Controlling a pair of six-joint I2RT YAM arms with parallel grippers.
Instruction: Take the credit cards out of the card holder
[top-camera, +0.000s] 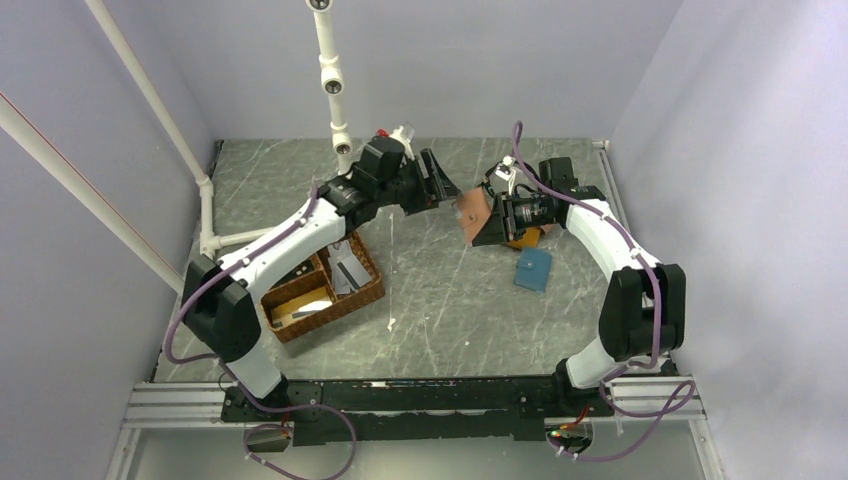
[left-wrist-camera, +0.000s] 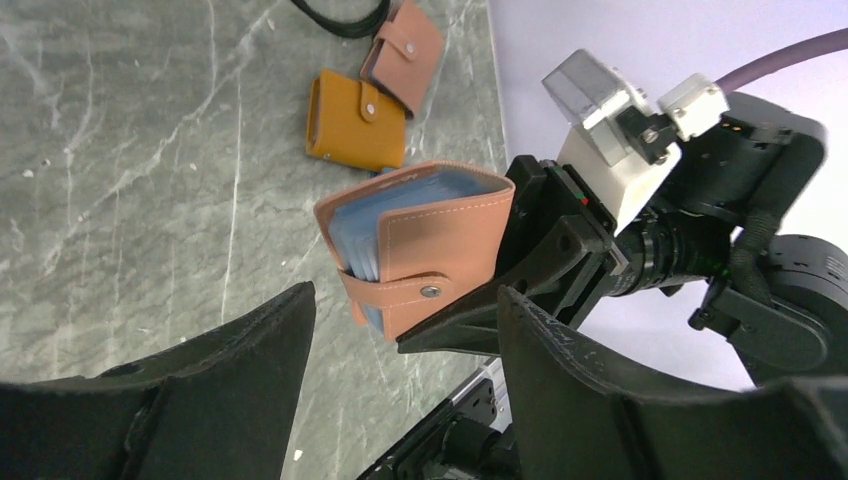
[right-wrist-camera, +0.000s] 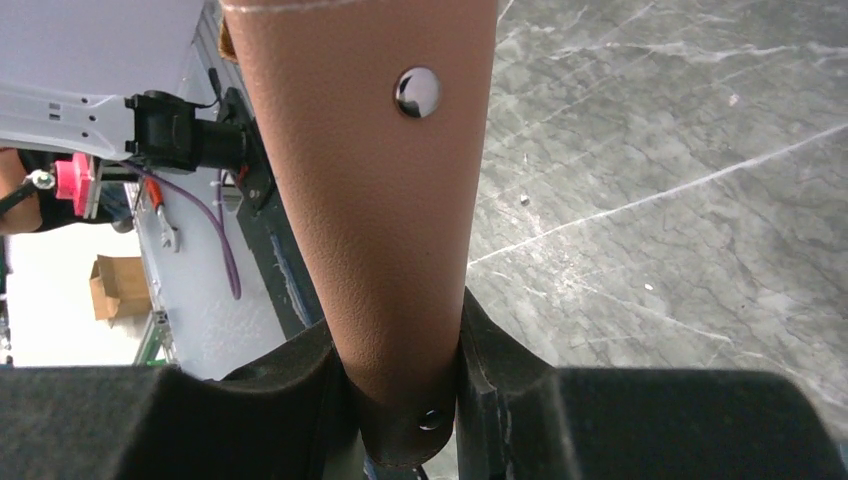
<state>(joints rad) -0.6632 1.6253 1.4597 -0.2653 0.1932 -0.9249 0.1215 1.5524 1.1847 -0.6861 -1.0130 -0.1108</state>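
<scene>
My right gripper (top-camera: 487, 216) (right-wrist-camera: 400, 345) is shut on the salmon-pink card holder (top-camera: 472, 212) (left-wrist-camera: 440, 240) (right-wrist-camera: 370, 200) and holds it in the air over the middle of the table. The holder's snap tab (left-wrist-camera: 400, 292) lies across its open edge, where light-blue pockets (left-wrist-camera: 355, 235) show. My left gripper (top-camera: 445, 188) (left-wrist-camera: 405, 300) is open, just left of the holder and facing it, with nothing between its fingers. Two grey credit cards (top-camera: 350, 266) (top-camera: 303, 310) lie in the wicker basket (top-camera: 372, 290).
An orange wallet (left-wrist-camera: 358, 120) (top-camera: 527, 239) and another pink wallet (left-wrist-camera: 405, 45) lie on the table below the right gripper. A teal-blue wallet (top-camera: 533, 268) lies nearer the front. A white pipe frame (top-camera: 330, 75) stands at the back and left.
</scene>
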